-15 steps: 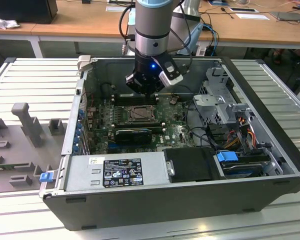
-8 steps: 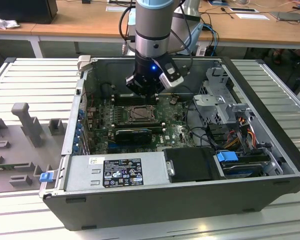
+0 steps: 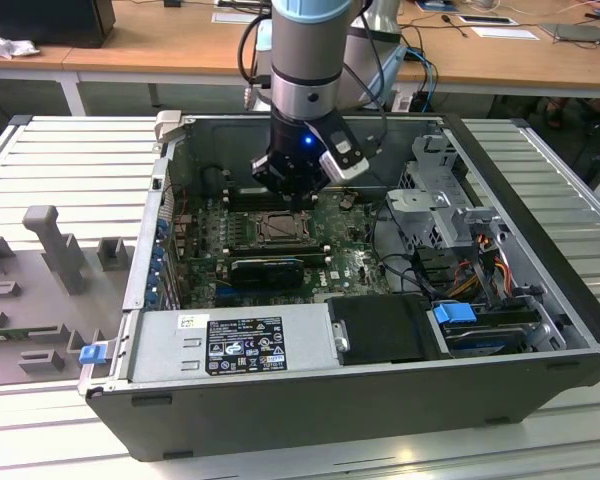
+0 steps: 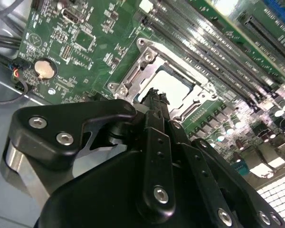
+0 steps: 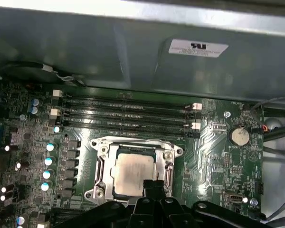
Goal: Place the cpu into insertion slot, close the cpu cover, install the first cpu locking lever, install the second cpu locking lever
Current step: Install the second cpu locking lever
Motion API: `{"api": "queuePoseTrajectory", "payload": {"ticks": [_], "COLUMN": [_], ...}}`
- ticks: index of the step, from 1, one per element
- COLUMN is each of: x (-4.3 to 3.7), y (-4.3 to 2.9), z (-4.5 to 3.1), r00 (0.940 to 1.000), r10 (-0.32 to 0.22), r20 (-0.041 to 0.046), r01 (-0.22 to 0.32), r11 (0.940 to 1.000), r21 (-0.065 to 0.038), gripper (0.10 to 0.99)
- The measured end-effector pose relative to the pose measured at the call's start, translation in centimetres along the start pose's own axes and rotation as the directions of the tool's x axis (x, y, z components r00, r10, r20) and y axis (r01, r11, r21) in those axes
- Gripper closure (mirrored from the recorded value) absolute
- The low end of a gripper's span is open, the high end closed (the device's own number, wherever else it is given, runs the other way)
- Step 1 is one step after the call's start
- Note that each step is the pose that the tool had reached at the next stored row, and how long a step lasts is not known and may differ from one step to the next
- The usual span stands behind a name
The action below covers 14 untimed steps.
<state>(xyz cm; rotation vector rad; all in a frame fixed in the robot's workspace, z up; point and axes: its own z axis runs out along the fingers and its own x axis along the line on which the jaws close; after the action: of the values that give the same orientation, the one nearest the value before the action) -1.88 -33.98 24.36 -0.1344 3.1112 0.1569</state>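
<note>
One step looks done: your cpu (image 5: 133,175) lies flat in the slot (image 5: 100,167), on the green board (image 5: 209,156) inside the case (image 3: 540,300), just near of the long memory slots (image 5: 128,114). It reads pale beige-silver, square, level. The cover (image 5: 135,144) frames it and seems down, though you cannot be sure; whether either lever is latched is unclear. Your gripper (image 4: 154,97) hovers just over the socket's edge with jaws clenched together, grasping nothing.

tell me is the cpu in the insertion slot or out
In: the cpu lies flat inside the insertion slot, framed by metal, gripper at its edge.
</note>
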Motion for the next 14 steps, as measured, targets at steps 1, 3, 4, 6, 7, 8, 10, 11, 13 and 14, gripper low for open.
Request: {"api": "queuePoseTrajectory", "payload": {"ticks": [1, 3, 4, 6, 7, 8, 10, 11, 13, 14], "x": [0.02, 0.05, 0.06, 0.1, 0.1, 0.11, 0.08, 0.08, 0.12, 0.14], "y": [-0.23, -0.58, -0.73, -1.15, -1.22, -1.25, -1.28, -1.32, -1.76, -1.93], "z": [-0.03, -0.06, -0.08, -0.13, -0.18, -0.31, -0.73, -0.8, -0.86, -0.87], "r00": [1.0, 1.0, 1.0, 1.0, 1.0, 1.0, 1.0, 1.0, 1.0, 1.0], "r10": [0.0, 0.0, 0.0, 0.0, 0.0, 0.0, 0.0, 0.0, 0.0, 0.0], "r20": [0.0, 0.0, 0.0, 0.0, -0.0001, -0.0002, -0.0003, -0.0006, -0.0009, -0.0009], "r01": [0.0, 0.0, 0.0, 0.0, 0.0, 0.0, 0.0, 0.0, 0.0, 0.0], "r11": [1.0, 1.0, 1.0, 1.0, 1.0, 1.0, 1.0, 1.0, 1.0, 1.0], "r21": [0.0, 0.0, 0.0, 0.0, 0.0, 0.0, 0.0, 0.0, 0.0, 0.0], "gripper": [0.98, 0.98, 0.98, 0.98, 0.98, 0.98, 0.98, 0.98, 0.98, 0.98]}}
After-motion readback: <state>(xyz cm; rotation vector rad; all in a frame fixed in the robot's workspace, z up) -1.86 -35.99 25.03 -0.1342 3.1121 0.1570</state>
